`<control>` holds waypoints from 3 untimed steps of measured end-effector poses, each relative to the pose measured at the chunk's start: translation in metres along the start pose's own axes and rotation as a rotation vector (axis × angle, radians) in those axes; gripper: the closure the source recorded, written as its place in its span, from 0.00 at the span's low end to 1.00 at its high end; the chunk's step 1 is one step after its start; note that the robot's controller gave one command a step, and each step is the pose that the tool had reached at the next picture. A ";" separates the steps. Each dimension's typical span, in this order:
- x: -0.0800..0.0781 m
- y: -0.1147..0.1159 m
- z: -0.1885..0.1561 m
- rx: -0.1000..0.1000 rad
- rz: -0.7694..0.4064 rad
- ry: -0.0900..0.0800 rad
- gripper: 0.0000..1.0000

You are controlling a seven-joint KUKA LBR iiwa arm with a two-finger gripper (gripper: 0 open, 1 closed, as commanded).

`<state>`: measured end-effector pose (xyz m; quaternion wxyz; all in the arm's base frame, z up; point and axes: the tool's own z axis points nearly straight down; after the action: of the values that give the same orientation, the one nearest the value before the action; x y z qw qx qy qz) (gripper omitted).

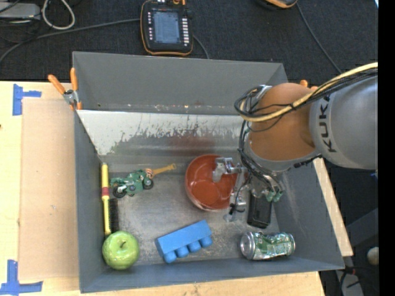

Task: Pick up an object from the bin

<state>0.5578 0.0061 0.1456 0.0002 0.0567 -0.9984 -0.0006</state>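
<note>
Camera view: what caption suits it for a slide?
KUKA arm's end effector at the red bowl, in a grey bin with green apple, blue block and crushed can.

A dark carpeted floor point(234, 36) lies behind the bin. On it rests a black handheld control pendant point(165, 26) with orange trim and a lit screen. A pale cable point(59, 27) loops at the upper left, and a thin dark cable point(315, 36) runs across the floor at the upper right.
</note>
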 end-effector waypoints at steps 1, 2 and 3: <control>0.019 0.012 0.068 0.000 0.055 -0.002 0.00; 0.015 -0.018 0.049 0.000 0.163 -0.006 1.00; 0.015 -0.018 0.049 0.000 0.162 -0.006 1.00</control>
<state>0.5449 -0.0130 0.0966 -0.0026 -0.0244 -0.9997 -0.0007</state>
